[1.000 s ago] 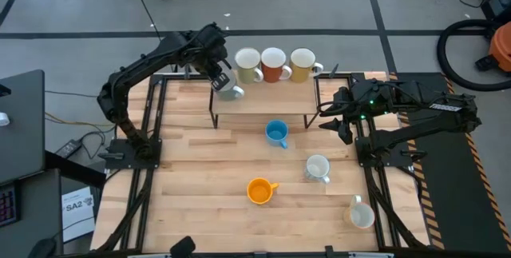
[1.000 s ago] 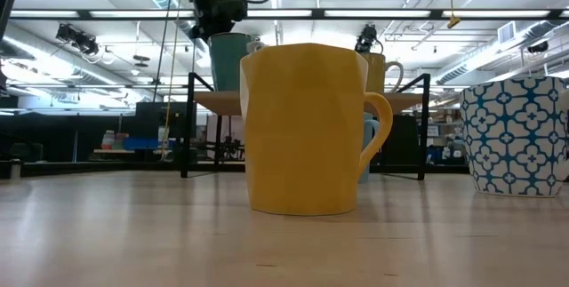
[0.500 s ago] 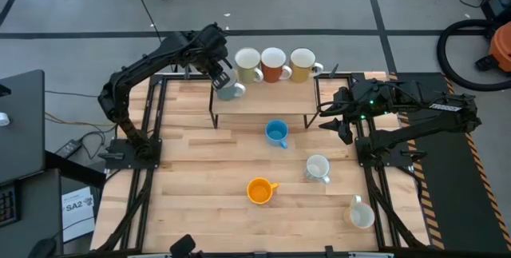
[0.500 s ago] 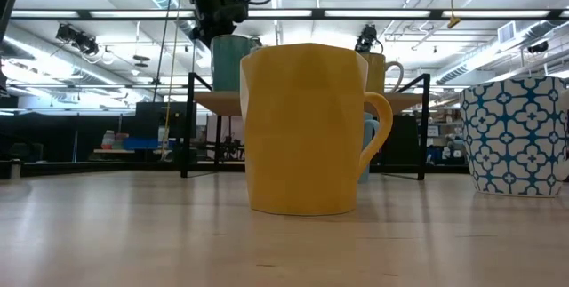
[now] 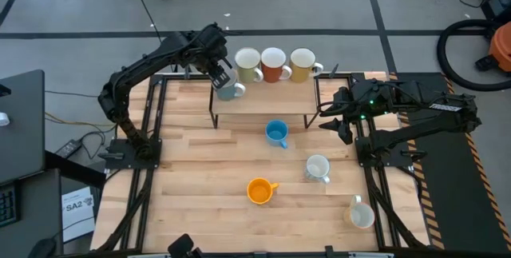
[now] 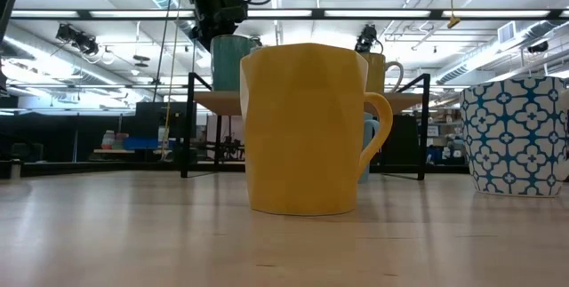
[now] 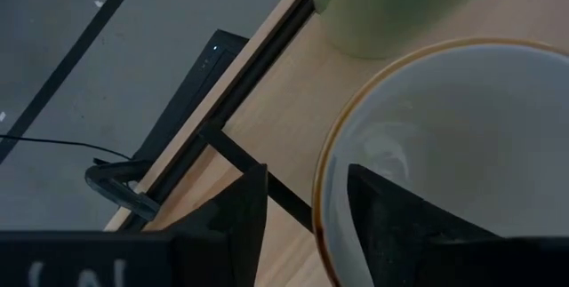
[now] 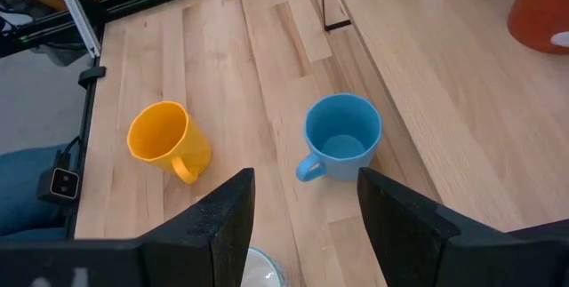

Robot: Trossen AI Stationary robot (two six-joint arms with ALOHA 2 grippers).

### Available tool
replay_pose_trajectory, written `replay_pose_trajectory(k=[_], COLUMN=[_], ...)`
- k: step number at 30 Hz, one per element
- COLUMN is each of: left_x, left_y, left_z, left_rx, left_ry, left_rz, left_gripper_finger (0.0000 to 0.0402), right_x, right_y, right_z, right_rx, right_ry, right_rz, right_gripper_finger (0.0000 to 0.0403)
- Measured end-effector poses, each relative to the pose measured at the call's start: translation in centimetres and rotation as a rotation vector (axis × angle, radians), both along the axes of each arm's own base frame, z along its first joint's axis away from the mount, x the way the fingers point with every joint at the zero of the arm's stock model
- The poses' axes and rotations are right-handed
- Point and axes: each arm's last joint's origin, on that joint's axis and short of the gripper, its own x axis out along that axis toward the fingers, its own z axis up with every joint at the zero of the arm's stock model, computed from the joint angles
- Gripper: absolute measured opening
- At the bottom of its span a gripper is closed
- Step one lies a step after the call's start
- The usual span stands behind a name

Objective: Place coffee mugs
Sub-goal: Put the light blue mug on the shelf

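Mugs sit on a raised shelf [image 5: 263, 98] and on the desk [image 5: 200, 170] below. Left gripper [image 5: 221, 80] has its jaws open around the rim of a grey-teal mug [image 5: 231, 91] at the shelf's left end, one finger inside, just beside a cream mug [image 5: 247, 65]; its base is hidden from the wrist view. That arm arches in from the left. Right gripper [image 5: 339, 125] hovers jaws apart beside the shelf's right end, overlooking a blue mug [image 8: 342, 138] and an orange mug [image 8: 166, 139].
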Motion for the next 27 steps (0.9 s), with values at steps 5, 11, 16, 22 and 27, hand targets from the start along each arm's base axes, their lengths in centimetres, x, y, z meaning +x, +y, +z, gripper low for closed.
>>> replay_pose_trajectory(k=[5, 11, 16, 22, 27], left_x=[0.0, -0.6, -1.8, -3.2, -3.3], left_y=[0.0, -0.4, -1.3, -3.4, -6.4], left_z=[0.0, 0.7, 2.4, 4.6, 6.1], left_rx=[-0.001, 0.006, 0.035, 0.061, 0.003], left_ry=[0.000, -0.015, -0.061, -0.150, -0.259], left_rz=[0.000, -0.002, 0.001, 0.009, -0.054], left_gripper_finger=[0.0164, 0.0164, 0.0164, 0.0164, 0.0164], right_x=[0.0, 0.0, 0.0, 0.0, 0.0], right_y=[0.0, 0.0, 0.0, 0.0, 0.0], right_z=[0.0, 0.0, 0.0, 0.0, 0.0], right_rx=[0.000, 0.000, 0.000, 0.000, 0.000], right_ry=[0.000, 0.000, 0.000, 0.000, 0.000], right_rz=[0.000, 0.000, 0.000, 0.000, 0.000], right_gripper_finger=[0.0205, 0.0205, 0.0205, 0.0205, 0.0205])
